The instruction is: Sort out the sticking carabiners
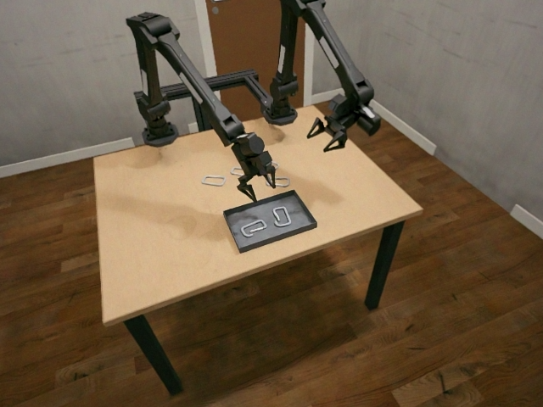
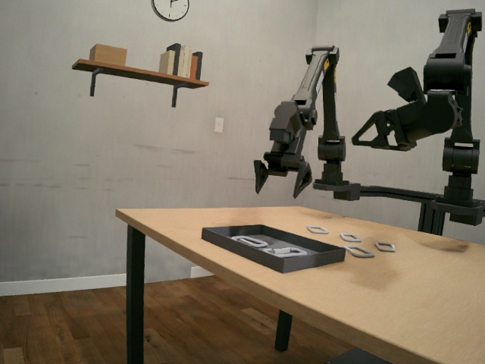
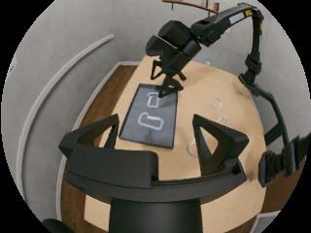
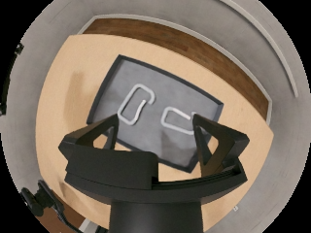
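The right end effector (image 1: 264,193) (image 2: 276,195) (image 3: 155,87) (image 4: 155,116) is seen with its fingers spread and nothing between them, raised above the desk (image 1: 153,263) (image 2: 176,235) (image 3: 209,83) (image 4: 63,97); the left end effector (image 1: 316,143) (image 2: 352,142) (image 3: 155,117) is likewise released, held well apart from the carabiners.

Ahead of and below the right end effector lies the grey tray (image 1: 280,238) (image 2: 242,250) (image 3: 165,138) (image 4: 170,92); two carabiners are inside it, flat and untouched. The left-hand carabiner (image 1: 282,225) (image 2: 255,245) (image 3: 153,128) (image 4: 142,109) lies beyond the gap between the right fingertips; the right-hand carabiner (image 1: 257,229) (image 2: 286,252) (image 3: 149,101) (image 4: 177,128) lies beyond the right finger; both gates appear turned inward, which would suit sticking ones.

The four other carabiners (image 1: 213,184) (image 2: 366,256) (image 3: 190,148) lie on the desk outside the tray, beneath and behind the right end effector; their gates are too small to be judged.

Each is judged to be light, rigid metal, slightly slippery but hardly fragile; a grip across the solid spine or both long sides would be advised, with the gate left free unless it is being tested; a pinch on a rounded end could let the body swivel.
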